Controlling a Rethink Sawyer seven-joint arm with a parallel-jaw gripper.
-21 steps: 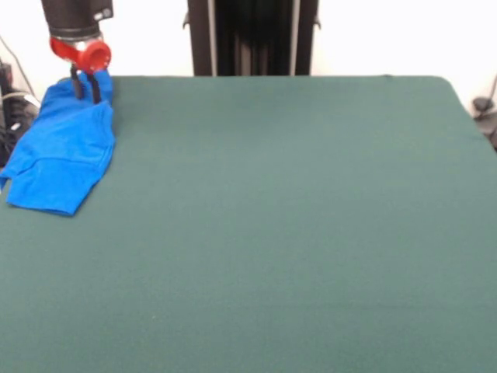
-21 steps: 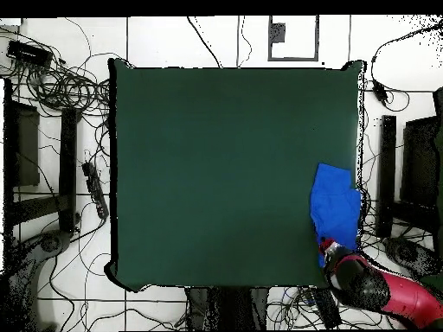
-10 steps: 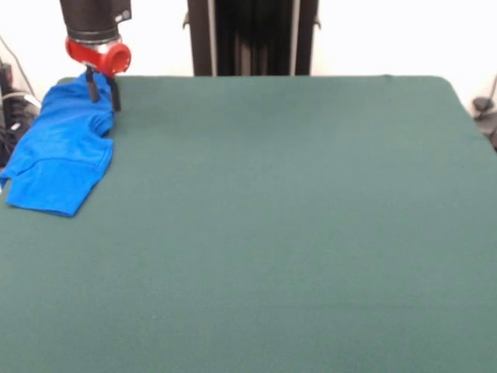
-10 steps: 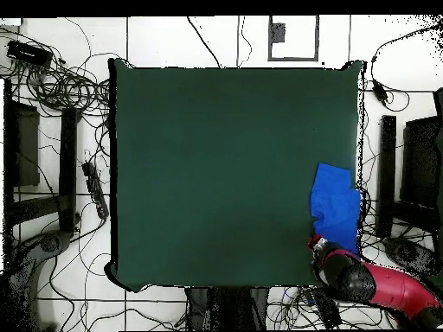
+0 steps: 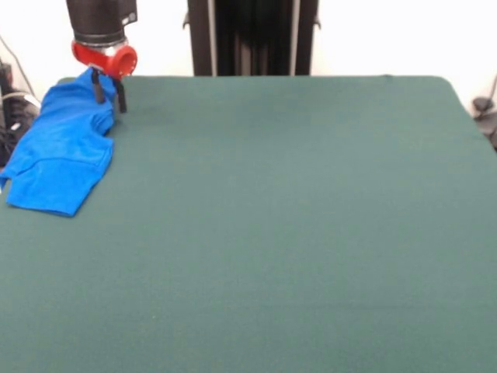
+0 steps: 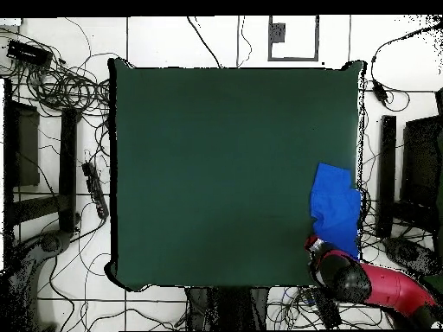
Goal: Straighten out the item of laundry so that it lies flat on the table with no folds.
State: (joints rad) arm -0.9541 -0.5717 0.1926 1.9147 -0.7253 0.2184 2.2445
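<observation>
The claw (image 5: 109,95), open over the T-shirt (image 5: 62,151) corner at upper left, has been moved a bit rightward across the surface (image 5: 295,225), so unfolding's barely begun.

Low front camera facing across the tabletop (image 5: 295,233), overhead camera looking straight down from afar, both sharing most of the tabletop (image 6: 216,173)
</observation>
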